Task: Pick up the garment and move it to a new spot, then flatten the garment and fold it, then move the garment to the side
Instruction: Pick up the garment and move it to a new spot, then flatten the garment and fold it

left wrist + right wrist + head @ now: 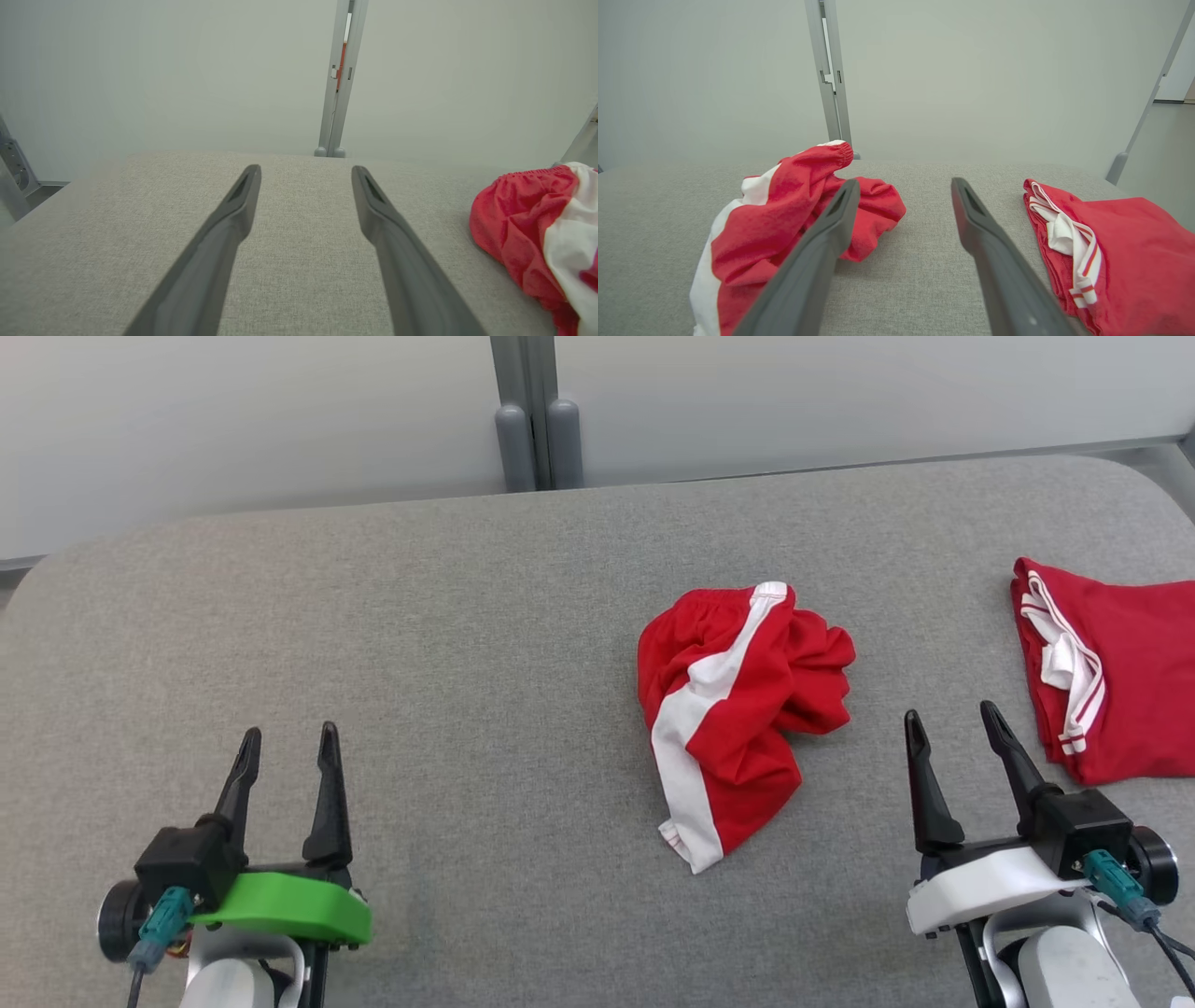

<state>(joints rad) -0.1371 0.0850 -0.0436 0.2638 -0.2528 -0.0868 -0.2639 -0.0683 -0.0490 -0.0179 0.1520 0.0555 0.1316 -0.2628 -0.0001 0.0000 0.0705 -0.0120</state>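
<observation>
Zero steps done, seemingly: left end effector (289, 733) and right end effector (951, 714) open and empty, crumpled garment (738, 709) untouched on desk (467, 644); lifting, flattening, folding, setting aside all pending.

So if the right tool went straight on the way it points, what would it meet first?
Likely nothing: the right tool points along the bare grey table between the crumpled red shorts and the folded red garment. It would pass close beside the shorts, though depth is unclear.
</observation>
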